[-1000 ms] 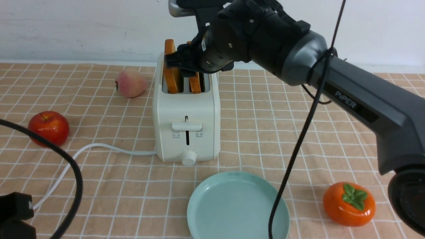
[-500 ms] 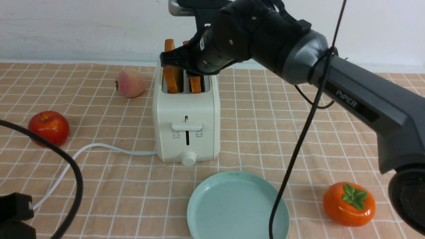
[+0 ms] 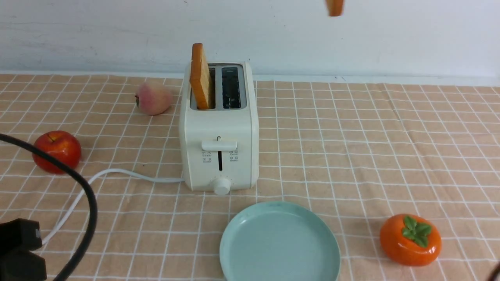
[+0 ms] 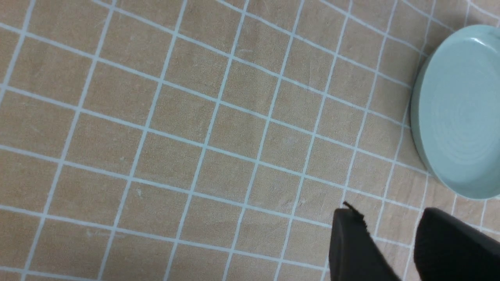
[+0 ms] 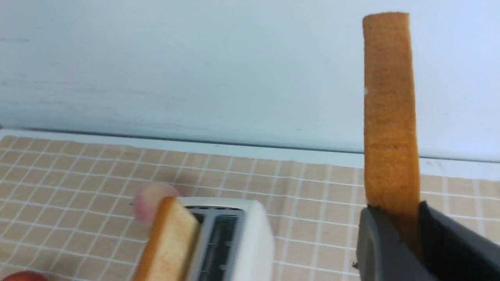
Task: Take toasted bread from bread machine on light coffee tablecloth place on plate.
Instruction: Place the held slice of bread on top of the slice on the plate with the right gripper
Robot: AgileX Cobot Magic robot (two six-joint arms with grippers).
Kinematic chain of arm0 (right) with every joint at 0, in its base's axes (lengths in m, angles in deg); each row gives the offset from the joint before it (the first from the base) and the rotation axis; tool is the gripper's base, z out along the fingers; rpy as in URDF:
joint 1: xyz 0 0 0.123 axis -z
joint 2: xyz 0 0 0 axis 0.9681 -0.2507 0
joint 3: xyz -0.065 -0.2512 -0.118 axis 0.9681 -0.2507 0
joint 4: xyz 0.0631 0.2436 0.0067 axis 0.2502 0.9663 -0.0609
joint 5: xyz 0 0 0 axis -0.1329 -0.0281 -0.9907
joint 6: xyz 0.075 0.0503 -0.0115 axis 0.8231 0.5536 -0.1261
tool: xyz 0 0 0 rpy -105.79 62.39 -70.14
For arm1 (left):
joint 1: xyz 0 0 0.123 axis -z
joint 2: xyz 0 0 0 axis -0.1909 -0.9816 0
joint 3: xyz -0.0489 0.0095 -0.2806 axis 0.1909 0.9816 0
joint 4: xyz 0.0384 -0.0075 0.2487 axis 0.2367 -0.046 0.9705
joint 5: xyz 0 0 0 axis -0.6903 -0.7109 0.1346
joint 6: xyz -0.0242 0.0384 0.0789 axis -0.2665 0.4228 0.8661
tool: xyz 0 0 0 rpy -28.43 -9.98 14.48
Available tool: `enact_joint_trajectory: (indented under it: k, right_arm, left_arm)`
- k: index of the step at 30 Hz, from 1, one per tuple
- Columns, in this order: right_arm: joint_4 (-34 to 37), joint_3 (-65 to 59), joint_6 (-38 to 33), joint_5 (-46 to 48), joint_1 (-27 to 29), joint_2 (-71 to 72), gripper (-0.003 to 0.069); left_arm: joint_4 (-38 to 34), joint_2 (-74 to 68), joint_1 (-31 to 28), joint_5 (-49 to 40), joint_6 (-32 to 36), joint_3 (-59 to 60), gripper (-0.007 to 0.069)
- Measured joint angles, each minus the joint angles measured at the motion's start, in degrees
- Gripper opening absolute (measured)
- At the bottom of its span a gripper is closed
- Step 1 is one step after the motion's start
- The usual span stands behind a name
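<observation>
The cream-white bread machine point(image 3: 218, 132) stands on the light coffee tablecloth point(image 3: 371, 136). One slice of toasted bread point(image 3: 200, 76) leans in its left slot and the right slot is empty. My right gripper point(image 5: 392, 218) is shut on the other slice of toasted bread point(image 5: 388, 117), holding it upright high above the table. Only that slice's lower end point(image 3: 335, 7) shows at the front view's top edge. The teal plate point(image 3: 279, 242) lies bare in front of the machine. My left gripper point(image 4: 384, 212) hovers open over the cloth beside the plate point(image 4: 457, 117), holding nothing.
A red apple point(image 3: 56, 151) and a peach point(image 3: 153, 97) lie left of the machine. An orange persimmon point(image 3: 410, 240) sits right of the plate. The white power cord point(image 3: 117, 173) runs left, and a black cable point(image 3: 84, 195) arcs over the front left corner.
My right arm has risen out of the front view, pulling the slice out of the right slot. The left slice now leans alone. The left arm has not moved.
</observation>
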Motion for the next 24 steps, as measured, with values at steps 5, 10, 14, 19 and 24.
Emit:
enact_joint_trajectory:
  k: [5, 10, 14, 19, 24]
  right_arm:
    - [2.7, -19.1, 0.0, -0.5, 7.0, 10.5, 0.0092]
    - [14.7, -36.4, -2.4, 2.4, 10.2, 13.6, 0.0092]
    - [31.3, -48.9, -10.6, 1.2, 9.2, 13.0, 0.0092]
    - [56.4, -62.5, -31.7, -7.6, 6.4, 10.4, 0.0092]
    - [79.1, -71.5, -50.7, -12.9, 6.1, 6.2, 0.0092]
  left_arm:
    - [0.0, 0.0, 0.0, 0.7, 0.0, 0.0, 0.0238]
    - [0.0, 0.0, 0.0, 1.8, 0.0, 0.0, 0.0238]
    - [0.0, 0.0, 0.0, 1.9, 0.0, 0.0, 0.0238]
    - [0.0, 0.0, 0.0, 1.9, 0.0, 0.0, 0.0238]
    - [0.0, 0.0, 0.0, 1.9, 0.0, 0.0, 0.0238]
